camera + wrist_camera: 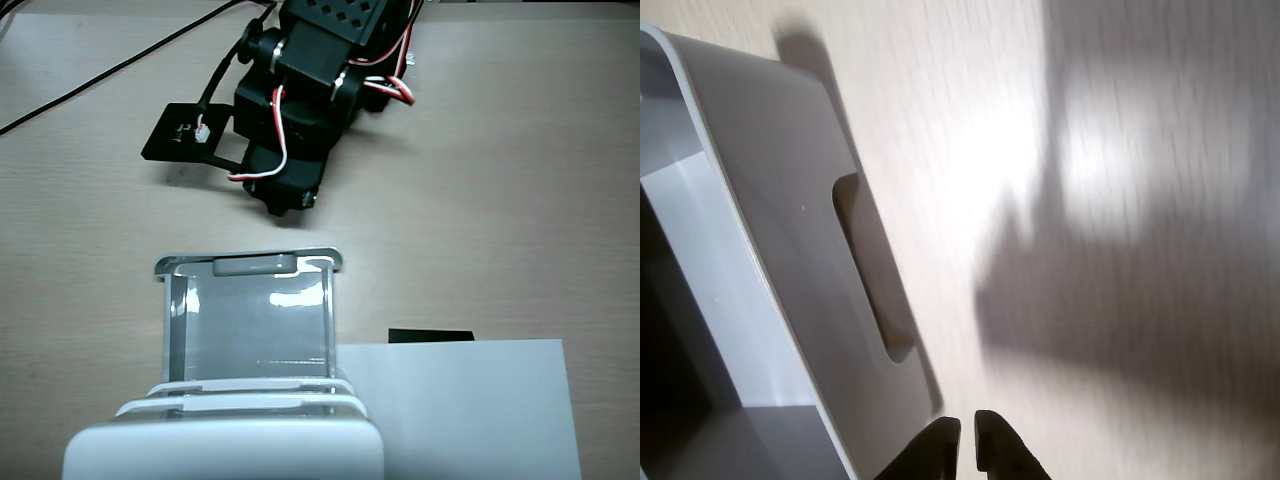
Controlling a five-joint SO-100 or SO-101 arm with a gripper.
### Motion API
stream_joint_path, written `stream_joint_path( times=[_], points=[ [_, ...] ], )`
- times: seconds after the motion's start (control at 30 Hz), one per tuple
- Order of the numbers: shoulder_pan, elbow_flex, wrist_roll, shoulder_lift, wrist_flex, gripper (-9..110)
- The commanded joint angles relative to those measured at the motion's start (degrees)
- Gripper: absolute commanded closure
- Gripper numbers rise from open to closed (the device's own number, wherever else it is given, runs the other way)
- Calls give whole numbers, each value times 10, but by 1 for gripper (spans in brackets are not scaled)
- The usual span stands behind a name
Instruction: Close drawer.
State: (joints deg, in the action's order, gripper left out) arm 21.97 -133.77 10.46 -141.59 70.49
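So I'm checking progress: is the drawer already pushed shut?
No, in the fixed view the drawer sticks far out of the white unit.

I work at a desk or hobby bench, an office-like indoor spot: a pale wood-grain tabletop [520, 150] under bright overhead light, black cables [110, 70] trailing off the far edge, a white plastic desktop drawer unit [225, 440] of the kind that files papers, and a plain white paper sheet [470, 410] lying beside it.
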Motion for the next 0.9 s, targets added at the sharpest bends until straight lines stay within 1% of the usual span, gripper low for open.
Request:
stream_joint_path(
  times=[0.0,0.53,0.73,0.87],
  points=[
    [21,-29,9,6,-24,101],
    [24,-33,12,6,-24,101],
    [33,-51,11,3,-42,101],
    [34,-52,29,4,-42,101]
  ],
)
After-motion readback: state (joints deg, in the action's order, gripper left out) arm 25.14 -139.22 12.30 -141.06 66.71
